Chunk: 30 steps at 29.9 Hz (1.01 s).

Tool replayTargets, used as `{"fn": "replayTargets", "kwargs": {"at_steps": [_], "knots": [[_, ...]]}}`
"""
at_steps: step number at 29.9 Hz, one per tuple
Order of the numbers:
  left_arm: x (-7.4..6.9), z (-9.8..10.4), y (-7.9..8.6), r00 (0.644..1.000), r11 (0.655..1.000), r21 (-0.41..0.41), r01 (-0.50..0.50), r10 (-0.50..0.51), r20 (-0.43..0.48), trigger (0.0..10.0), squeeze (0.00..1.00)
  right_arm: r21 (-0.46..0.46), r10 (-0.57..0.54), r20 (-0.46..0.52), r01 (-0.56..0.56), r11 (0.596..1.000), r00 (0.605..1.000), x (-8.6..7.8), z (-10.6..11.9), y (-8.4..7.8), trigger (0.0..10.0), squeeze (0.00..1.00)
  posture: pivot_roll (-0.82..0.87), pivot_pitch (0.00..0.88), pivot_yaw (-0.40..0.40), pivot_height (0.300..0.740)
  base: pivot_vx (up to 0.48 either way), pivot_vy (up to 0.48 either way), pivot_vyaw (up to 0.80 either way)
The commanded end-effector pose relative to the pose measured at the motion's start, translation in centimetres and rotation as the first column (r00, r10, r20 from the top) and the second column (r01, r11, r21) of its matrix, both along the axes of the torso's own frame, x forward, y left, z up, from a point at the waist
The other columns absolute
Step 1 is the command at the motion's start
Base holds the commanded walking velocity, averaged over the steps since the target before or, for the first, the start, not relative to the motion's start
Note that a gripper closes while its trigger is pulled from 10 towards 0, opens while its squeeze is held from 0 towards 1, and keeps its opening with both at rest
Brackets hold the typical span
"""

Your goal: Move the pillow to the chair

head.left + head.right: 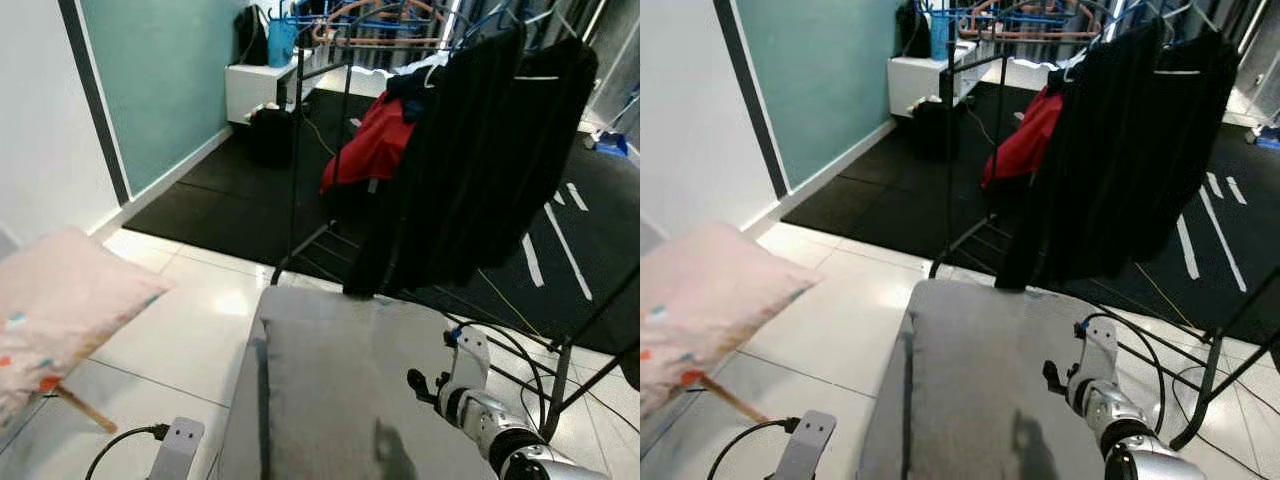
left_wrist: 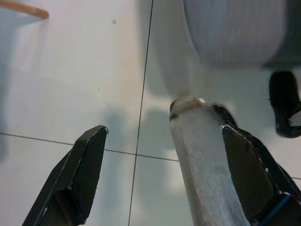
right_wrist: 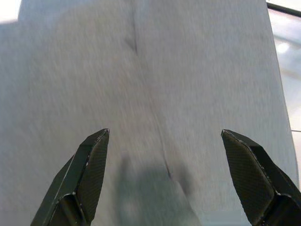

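The grey upholstered chair [image 1: 340, 390] stands right in front of the robot, a grey pillow on its seat. The pillow [image 1: 55, 310], pale pink with small coloured flecks, sits off to the chair's left, well apart from it, tilted up on a piece of furniture with a thin wooden leg [image 1: 85, 410] poking out beneath.

The right gripper [image 3: 164, 174] hangs over the chair's grey fabric with its two black fingers spread wide and nothing between them. From the head views the silver right arm [image 1: 490, 420] reaches in at the chair's right edge.

The left gripper [image 2: 164, 179] is down low beside the chair, on its left, pointing at the white tiled floor [image 2: 70, 84]; its fingers are likewise spread apart and grasp nothing. A grey metal part shows between and below them, though whether a finger touches it I cannot tell.

Behind the chair stands a black clothes rack [image 1: 300, 130] hung with dark garments [image 1: 480, 160] and a red one [image 1: 370, 150]. Beyond that lies a black floor mat [image 1: 230, 190], and a teal wall [image 1: 160, 70] rises to the chair's far left. A black cable [image 1: 120, 445] curls from the left arm's grey bracket, above the tiles near the chair's left front.
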<state>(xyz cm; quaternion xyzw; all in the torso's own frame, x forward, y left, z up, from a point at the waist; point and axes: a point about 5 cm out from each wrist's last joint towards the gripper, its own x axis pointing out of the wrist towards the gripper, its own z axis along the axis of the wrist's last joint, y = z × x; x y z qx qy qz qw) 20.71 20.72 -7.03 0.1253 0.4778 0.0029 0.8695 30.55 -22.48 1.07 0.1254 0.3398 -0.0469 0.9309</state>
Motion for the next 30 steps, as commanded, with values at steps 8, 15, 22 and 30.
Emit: {"fn": "replayTargets", "kwargs": {"at_steps": [8,15,22,30], "knots": [[-0.6,-0.4,-0.1,1.000,1.000,0.013,-0.008,0.008,-0.027,10.0,0.00,0.027,-0.049,0.041,0.048,0.998,0.998,0.4,0.7,-0.8,10.0,0.00,-0.10,0.026,-0.073,0.605,0.000,0.000,0.00],[-0.8,-0.4,0.3,1.000,0.999,0.039,-0.017,0.017,-0.016,10.0,0.00,0.084,-0.033,0.079,0.026,0.996,0.996,0.9,1.3,-0.5,10.0,0.00,-0.09,0.026,-0.064,0.605,0.000,0.000,0.00],[-0.9,-0.4,0.6,1.000,0.999,0.050,-0.014,0.015,-0.015,10.0,0.00,0.216,-0.014,0.090,-0.006,0.976,0.996,1.2,1.5,0.4,10.0,0.00,-0.07,0.054,-0.052,0.605,0.000,0.000,0.00],[-1.2,-0.4,1.3,1.000,0.997,0.073,-0.013,0.013,0.001,10.0,0.00,0.250,-0.025,0.041,0.014,0.968,0.999,0.6,0.6,1.0,10.0,0.00,-0.05,0.095,-0.023,0.605,0.000,0.000,0.00]]}}
